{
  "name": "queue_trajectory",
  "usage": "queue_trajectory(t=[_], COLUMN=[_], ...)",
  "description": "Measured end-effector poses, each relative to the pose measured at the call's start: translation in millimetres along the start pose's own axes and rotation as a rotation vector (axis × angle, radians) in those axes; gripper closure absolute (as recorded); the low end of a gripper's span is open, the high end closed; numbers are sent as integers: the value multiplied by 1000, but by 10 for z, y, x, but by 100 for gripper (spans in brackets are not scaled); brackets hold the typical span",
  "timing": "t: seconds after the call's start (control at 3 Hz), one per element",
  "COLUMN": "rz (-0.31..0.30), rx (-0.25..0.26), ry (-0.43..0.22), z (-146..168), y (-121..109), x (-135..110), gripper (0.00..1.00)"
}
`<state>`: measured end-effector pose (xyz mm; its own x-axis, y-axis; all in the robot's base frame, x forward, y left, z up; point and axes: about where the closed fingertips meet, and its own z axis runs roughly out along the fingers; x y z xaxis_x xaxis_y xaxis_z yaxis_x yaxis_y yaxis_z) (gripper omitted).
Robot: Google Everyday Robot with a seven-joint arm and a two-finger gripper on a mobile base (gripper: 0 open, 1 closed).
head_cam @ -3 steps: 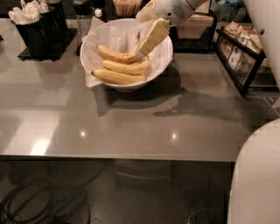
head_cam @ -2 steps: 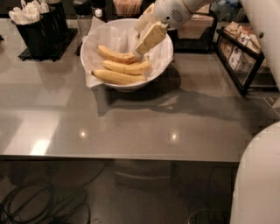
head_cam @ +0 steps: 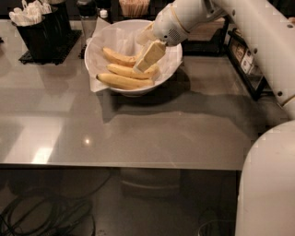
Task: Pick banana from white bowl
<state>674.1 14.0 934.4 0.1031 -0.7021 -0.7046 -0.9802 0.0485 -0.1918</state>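
The white bowl (head_cam: 171, 64), lined with crinkled white paper, stands at the back of the grey table. Three bananas lie in it: a far one (head_cam: 117, 57), a middle one (head_cam: 122, 71) and a near one (head_cam: 120, 82). My gripper (head_cam: 140, 62) reaches down into the bowl from the upper right. It is open. Its near finger (head_cam: 151, 53) points down-left, with its tip over the middle banana, just right of its centre. No banana is lifted.
A black cutlery holder (head_cam: 39, 32) with white utensils stands at the back left. A dark bottle (head_cam: 87, 14) and a cup of sticks (head_cam: 133, 7) stand behind the bowl. A black wire rack (head_cam: 244, 60) is at the right. My white base (head_cam: 269, 184) fills the lower right.
My gripper has moved down and to the left, deeper into the bowl and onto the bananas. The bananas and the bowl have not moved.
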Motion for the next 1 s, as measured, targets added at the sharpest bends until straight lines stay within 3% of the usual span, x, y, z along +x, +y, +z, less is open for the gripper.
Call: queue_trajectory(t=[0.67,1.0], rz=[28,41], rx=[6,7], ry=[-6,-10], z=[258,334], y=[-81,-114], x=[201,275], gripper=[30,48])
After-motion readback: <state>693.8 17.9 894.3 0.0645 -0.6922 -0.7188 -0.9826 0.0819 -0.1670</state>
